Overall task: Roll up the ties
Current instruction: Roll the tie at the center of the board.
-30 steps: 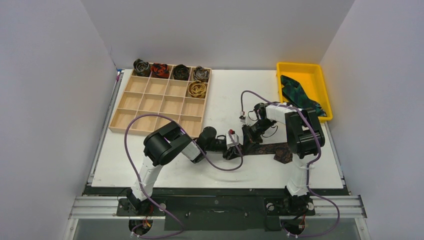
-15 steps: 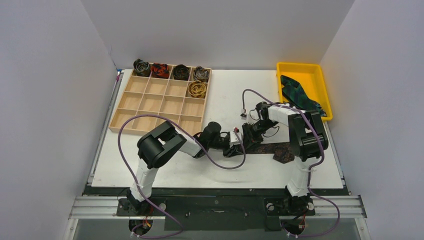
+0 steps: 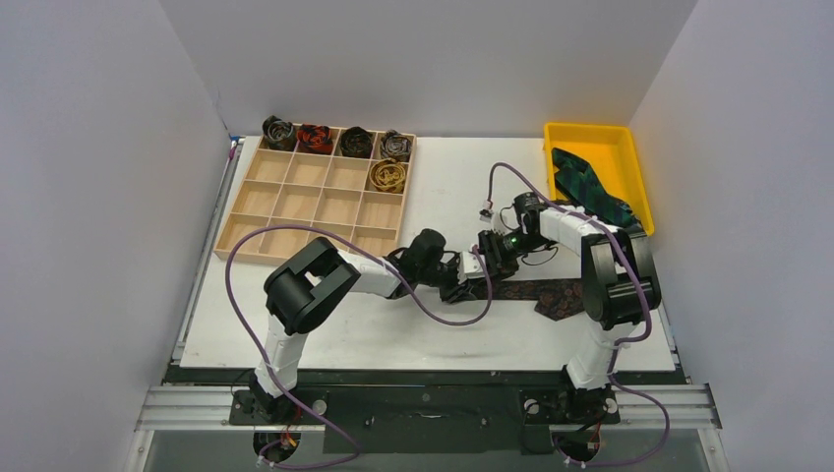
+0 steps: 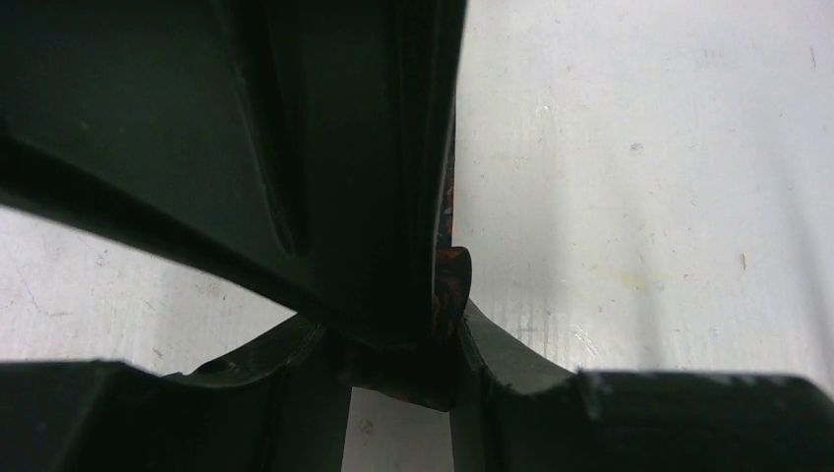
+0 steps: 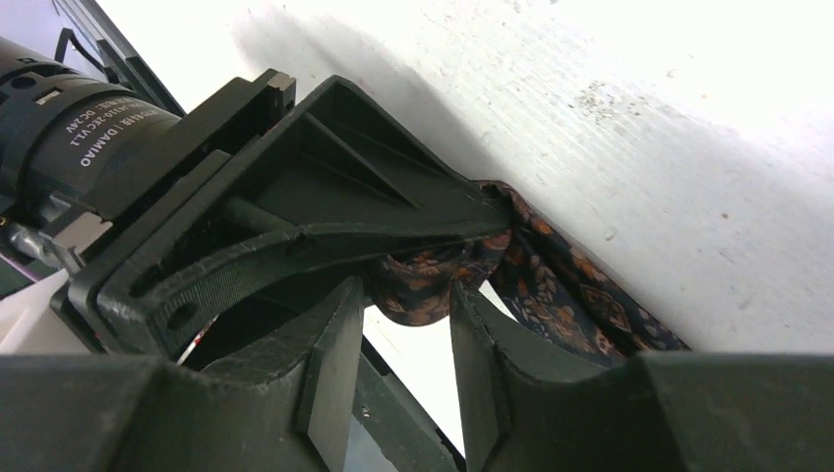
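Top external view: both arms reach to the middle of the counter (image 3: 443, 197) and meet over a brown tie (image 3: 553, 295). It lies flat as a strip, wide end toward the right arm (image 3: 615, 280), narrow end under the two wrists. Left arm (image 3: 307, 290) comes in low from the left, pointing right at that narrow end.

Right wrist view: left jaws clenched on the bunched narrow end of the brown tie, fabric folded over at their tip. Looks like the very start of a roll, a first turn at most, rest of the strip unrolled on the counter. Right jaws released, standing apart on either side of the same fold. Bare counter shows through the gap, and they are not pinching as far as I can tell. Judgement: left holds the core so the turn does not spring loose, right is let go to take a new hold and wrap more fabric round.

Left wrist view is mostly blocked by dark gripper parts, only a sliver of orange-brown fabric at centre.

Containers:
- **Wooden tray** (image 3: 295, 206), back left, split into square compartments.
  - Back row has four coils (image 3: 316, 138), one per compartment.
  - A gold coil (image 3: 387, 176) sits in the rightmost compartment of the next row.
  - Other compartments show bare wood.
- **Yellow bin** (image 3: 590, 131), back right, holds a green-blue tie (image 3: 585, 187), loose and unrolled, reaching to its near right corner.

Judgement: five rolled, one barely begun, one waiting
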Robot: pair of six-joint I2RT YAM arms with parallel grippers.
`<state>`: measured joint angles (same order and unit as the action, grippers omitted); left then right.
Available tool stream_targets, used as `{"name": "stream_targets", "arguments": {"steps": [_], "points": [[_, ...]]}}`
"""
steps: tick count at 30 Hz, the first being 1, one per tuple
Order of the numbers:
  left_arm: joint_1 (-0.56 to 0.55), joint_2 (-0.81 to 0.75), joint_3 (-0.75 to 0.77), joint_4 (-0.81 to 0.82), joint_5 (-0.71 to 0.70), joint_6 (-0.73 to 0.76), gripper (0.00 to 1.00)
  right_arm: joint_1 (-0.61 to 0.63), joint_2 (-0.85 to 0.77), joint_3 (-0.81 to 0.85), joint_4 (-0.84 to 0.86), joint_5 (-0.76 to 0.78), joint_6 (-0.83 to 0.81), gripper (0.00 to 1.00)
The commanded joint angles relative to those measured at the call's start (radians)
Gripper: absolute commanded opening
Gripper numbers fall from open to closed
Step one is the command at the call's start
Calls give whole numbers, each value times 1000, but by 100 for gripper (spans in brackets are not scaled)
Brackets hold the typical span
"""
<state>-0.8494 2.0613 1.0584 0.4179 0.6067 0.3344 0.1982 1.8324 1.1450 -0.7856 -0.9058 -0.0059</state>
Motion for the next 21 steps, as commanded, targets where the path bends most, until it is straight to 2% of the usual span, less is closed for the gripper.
{"name": "stream_targets", "arguments": {"steps": [1, 4, 5, 7, 10, 13, 15, 21], "points": [[13, 71, -45, -320, -136, 21, 16, 39, 4, 10, 33, 10, -2, 33], [13, 62, -48, -317, -133, 9, 18, 37, 20, 3, 23, 123, -31, 21], [13, 60, -53, -316, -132, 7, 19, 31, 34, 2, 16, 142, -40, 8], [14, 53, -60, -308, -129, 0, 20, 12, 55, 8, -5, 192, -60, 0], [20, 50, -70, -275, -131, -25, 27, -6, 76, 15, -33, 257, -98, 0], [33, 44, -79, -234, -126, -55, 49, -5, 90, 16, -45, 325, -121, 0], [47, 23, -107, -170, -97, -94, 57, -4, 99, 17, -41, 367, -124, 0], [77, -130, -236, 41, -71, -136, 67, 10, 127, 23, -14, 459, -130, 0]]}}
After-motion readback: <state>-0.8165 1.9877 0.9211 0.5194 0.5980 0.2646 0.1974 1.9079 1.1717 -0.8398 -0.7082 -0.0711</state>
